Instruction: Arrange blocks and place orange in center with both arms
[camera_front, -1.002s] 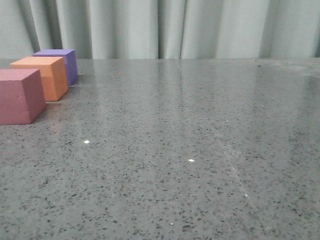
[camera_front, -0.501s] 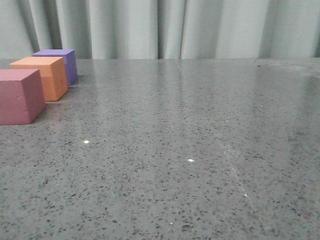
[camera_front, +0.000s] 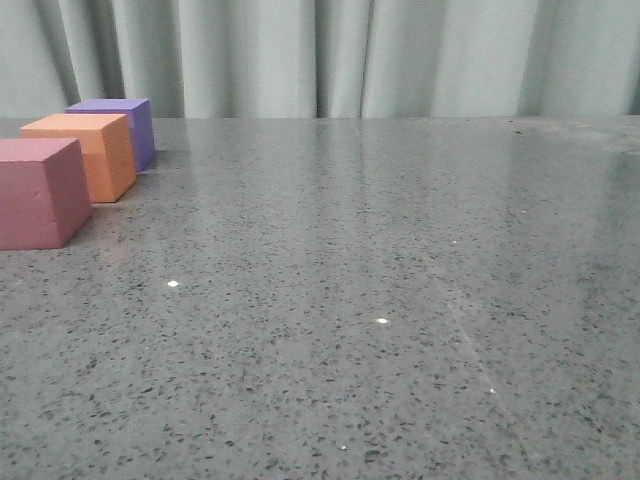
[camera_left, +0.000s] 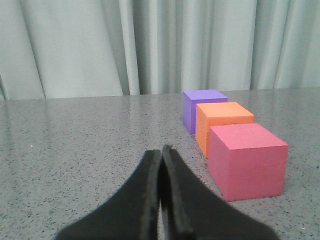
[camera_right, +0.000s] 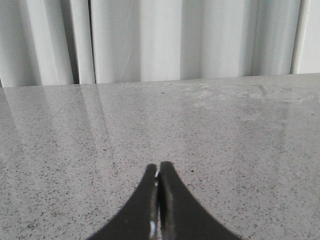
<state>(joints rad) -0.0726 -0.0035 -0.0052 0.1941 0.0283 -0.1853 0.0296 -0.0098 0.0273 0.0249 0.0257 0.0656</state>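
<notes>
Three foam blocks stand in a row at the table's far left: the pink-red block (camera_front: 38, 192) nearest, the orange block (camera_front: 85, 154) in the middle, the purple block (camera_front: 120, 128) farthest. In the left wrist view the same row shows as purple block (camera_left: 202, 107), orange block (camera_left: 220, 122) and pink-red block (camera_left: 247, 160), off to one side of my left gripper (camera_left: 161, 150), which is shut and empty. My right gripper (camera_right: 158, 167) is shut and empty over bare table, with no block in its view. Neither gripper shows in the front view.
The grey speckled table (camera_front: 380, 300) runs back to a pale curtain (camera_front: 330, 55) along its far edge. The table's far edge (camera_right: 200, 80) shows ahead of the right gripper.
</notes>
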